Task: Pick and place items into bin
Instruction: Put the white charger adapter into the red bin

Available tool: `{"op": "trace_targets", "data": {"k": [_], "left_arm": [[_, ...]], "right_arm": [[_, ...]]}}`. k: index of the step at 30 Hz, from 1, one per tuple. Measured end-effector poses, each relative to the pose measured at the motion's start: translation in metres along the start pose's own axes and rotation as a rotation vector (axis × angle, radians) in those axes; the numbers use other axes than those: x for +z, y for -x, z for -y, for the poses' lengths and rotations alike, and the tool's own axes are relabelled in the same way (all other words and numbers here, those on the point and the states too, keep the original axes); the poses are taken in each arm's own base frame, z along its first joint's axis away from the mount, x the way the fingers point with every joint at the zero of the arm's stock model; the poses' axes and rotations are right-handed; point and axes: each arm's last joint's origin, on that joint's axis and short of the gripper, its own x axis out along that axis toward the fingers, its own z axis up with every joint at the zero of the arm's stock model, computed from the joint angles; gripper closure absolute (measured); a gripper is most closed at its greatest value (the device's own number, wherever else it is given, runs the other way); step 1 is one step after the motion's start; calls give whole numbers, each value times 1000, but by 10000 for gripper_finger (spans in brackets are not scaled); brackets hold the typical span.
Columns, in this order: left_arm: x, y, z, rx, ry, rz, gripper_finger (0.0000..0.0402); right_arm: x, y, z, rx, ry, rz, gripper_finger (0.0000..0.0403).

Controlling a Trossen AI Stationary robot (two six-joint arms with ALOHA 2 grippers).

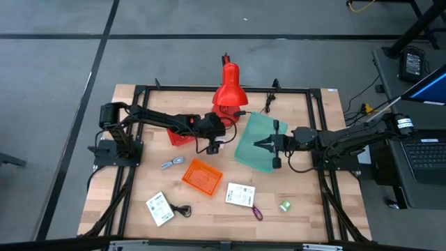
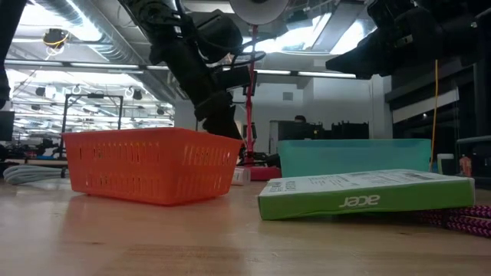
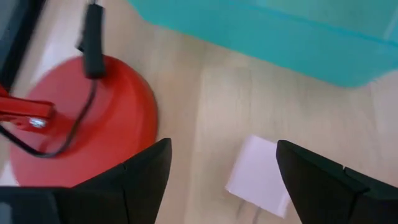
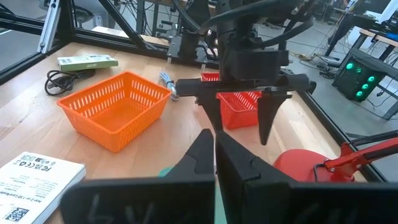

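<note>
Left wrist view shows the left gripper (image 3: pixel 217 180) with its fingers spread wide and holding nothing, poised over a pale pink cube (image 3: pixel 260 176) on the wood just beside the red lamp base (image 3: pixel 87 118), near the teal bin (image 3: pixel 280 37). This looks like the reach for the cube; next it must lower and close on it. From overhead, the right gripper (image 1: pixel 263 143) waits pinched shut and empty over the bin at centre right of the frame.
</note>
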Motion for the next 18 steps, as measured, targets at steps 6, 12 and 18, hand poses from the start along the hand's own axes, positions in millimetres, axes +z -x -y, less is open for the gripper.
{"op": "trace_targets", "data": {"k": [6, 12, 18], "left_arm": [[0, 0, 0, 7, 6, -4, 118], [0, 0, 0, -9, 7, -2, 118], [0, 0, 0, 5, 44, -4, 118]], "right_arm": [[0, 0, 0, 1, 1, -5, 402], [-1, 0, 0, 3, 2, -13, 402], [-2, 0, 0, 3, 3, -15, 402]]}}
